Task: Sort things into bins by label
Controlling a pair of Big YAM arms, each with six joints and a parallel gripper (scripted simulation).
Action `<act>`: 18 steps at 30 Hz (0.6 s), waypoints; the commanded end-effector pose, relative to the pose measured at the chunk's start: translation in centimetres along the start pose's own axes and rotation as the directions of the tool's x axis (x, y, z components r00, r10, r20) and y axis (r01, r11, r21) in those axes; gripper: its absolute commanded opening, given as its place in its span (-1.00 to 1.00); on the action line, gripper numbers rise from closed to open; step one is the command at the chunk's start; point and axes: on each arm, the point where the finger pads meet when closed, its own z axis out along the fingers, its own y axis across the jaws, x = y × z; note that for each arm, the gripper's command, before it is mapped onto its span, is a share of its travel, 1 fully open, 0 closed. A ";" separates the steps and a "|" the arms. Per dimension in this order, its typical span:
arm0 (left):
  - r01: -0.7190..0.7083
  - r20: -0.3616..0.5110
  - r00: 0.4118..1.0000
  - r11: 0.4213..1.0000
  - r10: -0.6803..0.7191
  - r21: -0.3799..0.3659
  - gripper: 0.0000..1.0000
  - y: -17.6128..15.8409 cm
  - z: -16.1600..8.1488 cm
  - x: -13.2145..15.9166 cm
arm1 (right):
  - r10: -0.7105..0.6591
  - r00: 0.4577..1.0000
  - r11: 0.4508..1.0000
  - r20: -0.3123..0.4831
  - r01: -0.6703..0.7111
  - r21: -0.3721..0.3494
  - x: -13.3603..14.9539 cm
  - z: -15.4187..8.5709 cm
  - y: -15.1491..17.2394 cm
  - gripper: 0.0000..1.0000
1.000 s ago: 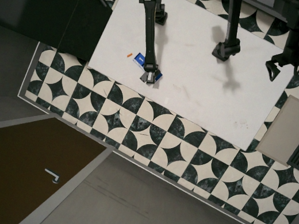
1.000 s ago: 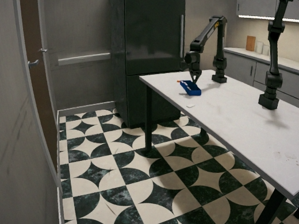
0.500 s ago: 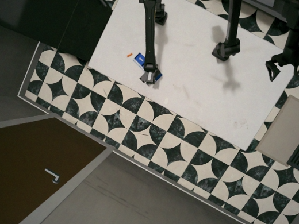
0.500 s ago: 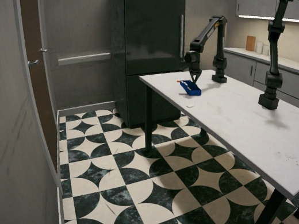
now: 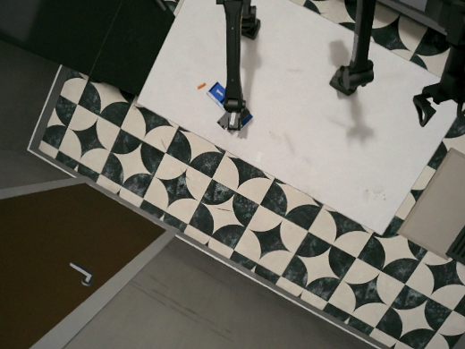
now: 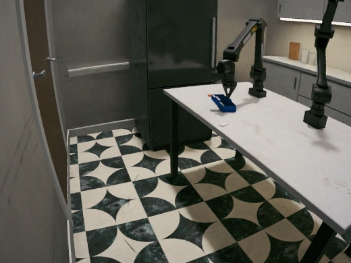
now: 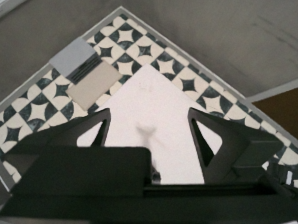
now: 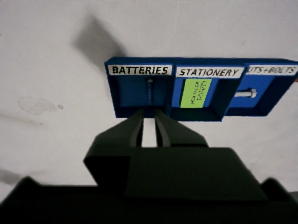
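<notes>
A blue three-part bin (image 5: 217,92) (image 6: 225,105) (image 8: 116,92) stands near the table's edge. Its labels read BATTERIES (image 8: 141,70), STATIONERY (image 8: 209,72) and NUTS+BOLTS (image 8: 272,70). A thin dark pin-like thing (image 8: 148,85) lies in the batteries part. A green note pad (image 8: 196,92) lies in the stationery part, and a bolt (image 8: 246,93) in the nuts part. My right gripper (image 5: 232,121) (image 6: 229,96) (image 8: 149,112) hangs just above the bin's near wall at the batteries part. It is almost shut, with nothing seen between its fingers. My left gripper (image 5: 425,112) (image 7: 149,111) is open and empty, high over the far table end.
A small orange thing (image 5: 201,85) (image 6: 210,95) lies on the table (image 5: 313,148) just beyond the bin. A small white piece (image 5: 258,157) (image 6: 223,124) lies near the table's front edge. Both arm bases stand at the back. A dark fridge (image 6: 179,50) stands by the table's corner.
</notes>
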 end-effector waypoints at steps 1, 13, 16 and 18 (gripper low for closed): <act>-0.009 0.042 0.999 1.000 0.009 0.008 1.00 -0.4 -2.3 -0.8 | 0.000 1.000 1.000 0.026 0.000 -0.022 -0.9 -1.0 0.8 -0.70; -0.009 0.042 0.999 1.000 0.009 0.008 1.00 -0.4 -2.3 -0.8 | 0.221 0.975 0.975 0.017 -0.220 -0.020 -0.8 -0.8 -3.6 -0.45; -0.009 0.042 0.999 1.000 0.009 0.008 1.00 -0.4 -2.3 -0.8 | 0.315 0.949 0.949 0.022 -0.315 -0.028 -1.4 -0.9 -6.0 -0.45; -0.009 0.042 0.999 1.000 0.009 0.008 1.00 -0.4 -2.3 -0.8 | 0.320 0.947 0.947 0.023 -0.319 -0.027 -1.6 -0.9 -7.6 -0.45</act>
